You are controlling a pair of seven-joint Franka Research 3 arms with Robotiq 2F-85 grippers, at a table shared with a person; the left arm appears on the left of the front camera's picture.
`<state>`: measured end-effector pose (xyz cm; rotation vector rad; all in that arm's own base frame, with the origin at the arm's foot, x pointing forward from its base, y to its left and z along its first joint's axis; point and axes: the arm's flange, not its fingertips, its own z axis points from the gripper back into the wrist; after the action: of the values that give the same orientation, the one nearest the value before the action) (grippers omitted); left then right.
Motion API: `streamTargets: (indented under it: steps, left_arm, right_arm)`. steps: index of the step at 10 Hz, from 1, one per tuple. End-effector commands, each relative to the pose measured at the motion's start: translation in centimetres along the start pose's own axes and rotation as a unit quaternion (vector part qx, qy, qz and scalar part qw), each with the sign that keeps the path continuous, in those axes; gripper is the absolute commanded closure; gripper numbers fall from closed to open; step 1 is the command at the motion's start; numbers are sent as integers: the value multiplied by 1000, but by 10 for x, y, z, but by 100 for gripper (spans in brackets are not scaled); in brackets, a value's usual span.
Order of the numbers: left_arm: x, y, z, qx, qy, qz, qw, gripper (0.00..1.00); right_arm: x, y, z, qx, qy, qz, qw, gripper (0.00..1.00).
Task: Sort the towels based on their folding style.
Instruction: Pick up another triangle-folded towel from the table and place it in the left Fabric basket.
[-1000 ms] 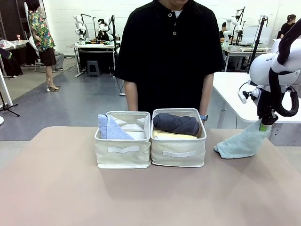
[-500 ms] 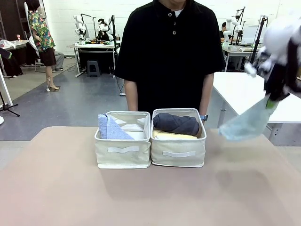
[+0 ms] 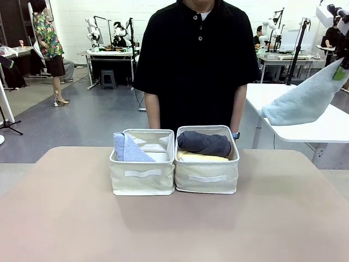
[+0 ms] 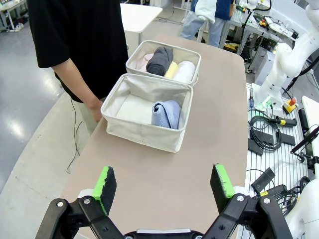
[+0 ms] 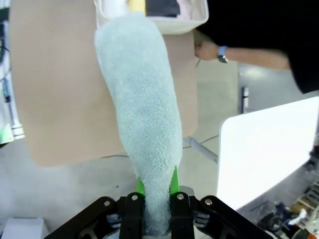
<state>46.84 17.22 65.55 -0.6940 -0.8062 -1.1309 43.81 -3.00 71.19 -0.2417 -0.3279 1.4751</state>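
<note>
Five towels binned — four rolls [image 4: 160,60] in one basket [image 4: 174,48], lavender-blue cone [image 4: 167,113] in the next; pale teal towel [image 5: 144,114] clamped in right gripper [image 5: 155,191], unplaced — left gripper [image 4: 164,181] wide, empty

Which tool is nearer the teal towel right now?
Right: the right tool grips the teal towel by one end; the left tool is open over the table, away from it.

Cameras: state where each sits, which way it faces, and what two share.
Front view: between the arms, facing across the table at the person; right hand holds the pale teal towel aloft.
Left wrist view: left wrist, looking past the open left hand at the baskets.
Right wrist view: right wrist, looking past its shut hand along the towel.
Shared: wrist views both show the rolled-towel basket.
</note>
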Motion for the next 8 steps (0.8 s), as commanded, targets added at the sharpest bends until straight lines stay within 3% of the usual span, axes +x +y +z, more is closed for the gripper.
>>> streamTargets:
  steps: [1,3,4,6,8]
  left_arm:
    - [1,-1,1,3,-1,-1,1000,2]
    - [1,-1,1,3,-1,-1,1000,2]
    - [1,-1,1,3,-1,-1,1000,2]
    - [1,-1,1,3,-1,-1,1000,2]
    - [1,-1,1,3,-1,-1,1000,2]
  right_arm:
    - [4,3,0,-6,2,10,1000,96]
    - [4,3,0,-6,2,10,1000,96]
    - [4,0,0,1,-1,5,1000,81]
    - [111,-10,-31,-7,-42,-35,998,81]
    - [228,-15,-32,-17,-104,-29,994,81]
